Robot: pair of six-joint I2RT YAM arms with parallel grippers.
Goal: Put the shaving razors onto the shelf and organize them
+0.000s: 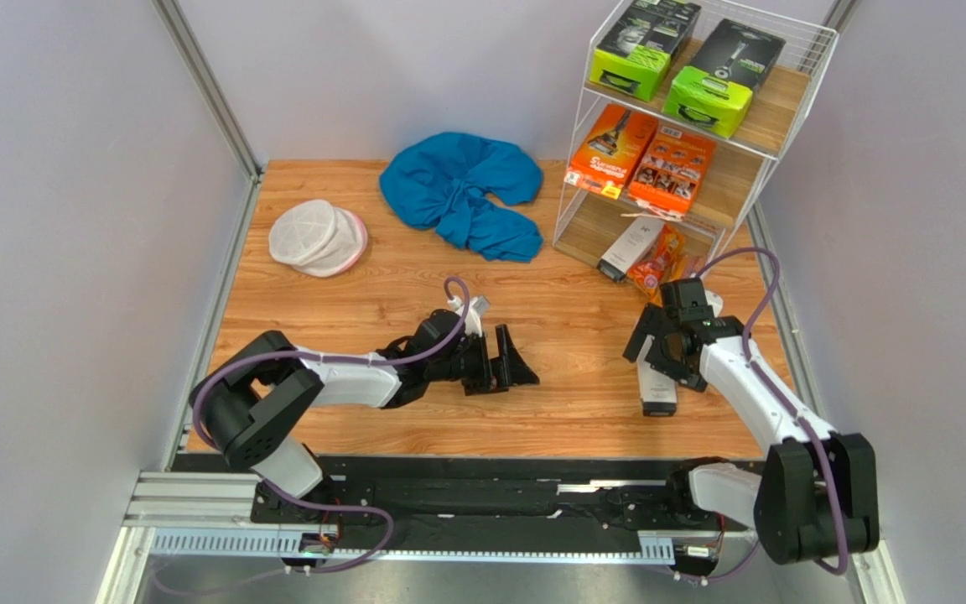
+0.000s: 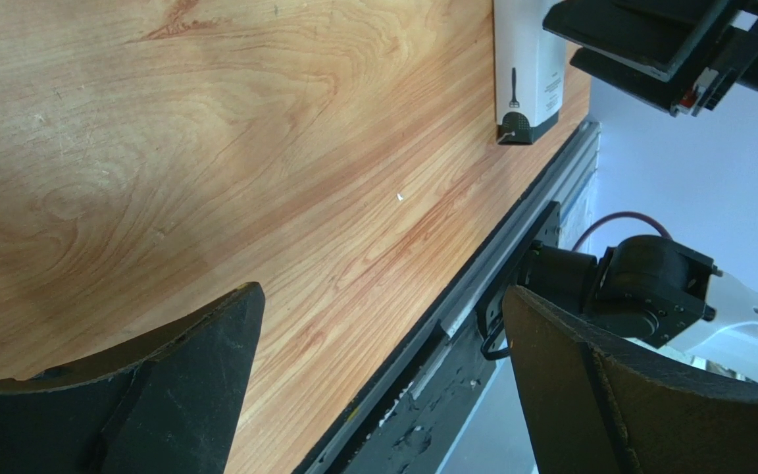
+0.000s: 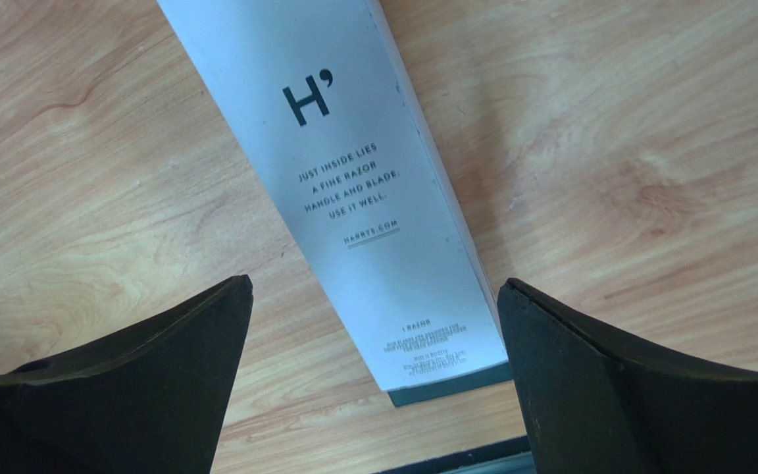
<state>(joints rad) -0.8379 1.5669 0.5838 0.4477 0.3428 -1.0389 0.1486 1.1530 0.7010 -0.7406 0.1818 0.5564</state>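
the right gripper [image 3: 373, 286] had its jaws spread fully wide and held nothing; its two dark fingers stood one on each side of the slim white box [image 3: 353, 178], which lay flat on the table [image 1: 362, 302] with its printed face up. neither pad seemed to touch the box, and the jaws crossed its narrow width, probably the only span a two-finger grasp could close on. the box lay near the front edge of the table, on the right, well apart from the shelf [image 1: 816, 76], so it looked like the last pack left out. the left gripper [image 1: 501, 359] was equally wide open and empty, resting low over bare wood at mid-table, apparently parked clear of the right arm's reach. on the shelf, the lime-green boxes [image 1: 637, 48] sat together on the top tier, the orange cartons [image 1: 672, 170] on the middle one, and a second white box [image 1: 631, 246] beside an orange-trimmed bag [image 1: 662, 258] on the bottom tier, grouped by kind. the loose box likely belonged there. the blue cloth [image 1: 463, 189] and the white mesh pouch [image 1: 318, 237] lay off to the left.
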